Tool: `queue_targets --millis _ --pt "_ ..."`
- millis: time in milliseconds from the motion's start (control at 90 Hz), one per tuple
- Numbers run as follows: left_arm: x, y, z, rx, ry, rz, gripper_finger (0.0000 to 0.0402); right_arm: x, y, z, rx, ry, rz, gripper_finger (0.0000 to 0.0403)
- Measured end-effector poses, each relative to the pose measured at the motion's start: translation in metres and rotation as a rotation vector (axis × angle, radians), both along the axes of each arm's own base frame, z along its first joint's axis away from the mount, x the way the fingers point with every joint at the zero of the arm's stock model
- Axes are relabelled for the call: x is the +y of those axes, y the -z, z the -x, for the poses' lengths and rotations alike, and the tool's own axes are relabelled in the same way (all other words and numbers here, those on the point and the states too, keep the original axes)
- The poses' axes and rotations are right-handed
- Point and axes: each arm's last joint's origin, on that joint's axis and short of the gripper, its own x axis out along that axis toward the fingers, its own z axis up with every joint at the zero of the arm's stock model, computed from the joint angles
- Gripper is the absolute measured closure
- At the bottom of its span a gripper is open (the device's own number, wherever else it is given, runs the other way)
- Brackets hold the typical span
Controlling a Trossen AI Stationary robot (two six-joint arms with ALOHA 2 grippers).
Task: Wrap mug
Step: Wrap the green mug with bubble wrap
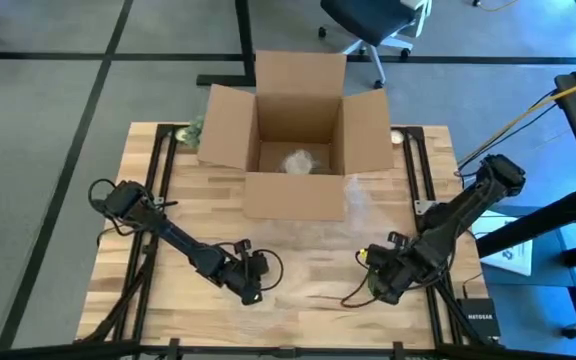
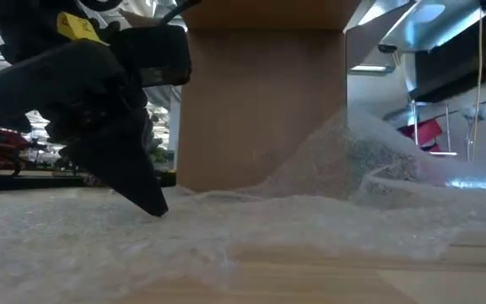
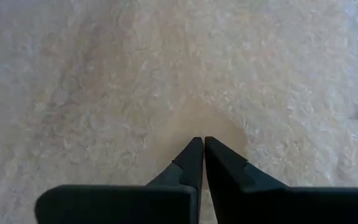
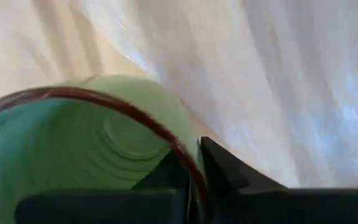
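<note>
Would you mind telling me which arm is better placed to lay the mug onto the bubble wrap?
Right: its claw grips the green mug's rim. The left claw is shut and empty over the bubble wrap.

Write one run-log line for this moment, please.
left gripper shut and empty over bubble wrap | right gripper shut on mug rim
</note>
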Motion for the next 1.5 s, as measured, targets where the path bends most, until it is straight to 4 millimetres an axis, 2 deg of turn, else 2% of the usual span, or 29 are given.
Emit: queue_targets --millis 100,222,378,522,656,844,1200,1356,1500 --pt "-0.001 0.000 -0.001 -0.008 0.000 0.006 0.0402 0.005 -0.011 -0.014 -0.219 0.014 0.029 0.0394" --pt "-0.003 -0.003 -0.004 -0.048 0.031 0.017 0.0402 0.000 -0.011 -0.042 -0.377 0.102 0.020 0.0396" --pt "-0.007 -0.003 -0.004 -0.043 0.084 0.023 0.0402 -0.012 0.004 -0.080 -0.437 0.143 0.041 0.0399" --pt "-0.013 -0.003 0.000 -0.040 0.108 0.021 0.0402 -0.030 0.026 -0.100 -0.353 0.192 0.060 0.0399" --pt "-0.020 -0.003 0.004 -0.039 0.130 0.021 0.0402 -0.044 0.040 -0.109 -0.289 0.235 0.071 0.0400" --pt "-0.023 -0.003 0.007 -0.039 0.141 0.019 0.0402 -0.062 0.043 -0.117 -0.261 0.288 0.063 0.0398" --pt "-0.025 -0.003 0.007 -0.025 0.151 0.053 0.0402 -0.069 0.045 -0.118 -0.220 0.295 0.033 0.0367" --pt "-0.024 -0.003 0.007 -0.026 0.150 0.052 0.0402 -0.069 0.045 -0.118 -0.224 0.297 0.036 0.0333" --pt "-0.024 -0.003 0.007 -0.025 0.151 0.052 0.0402 -0.068 0.051 -0.121 -0.213 0.295 0.053 0.0276"
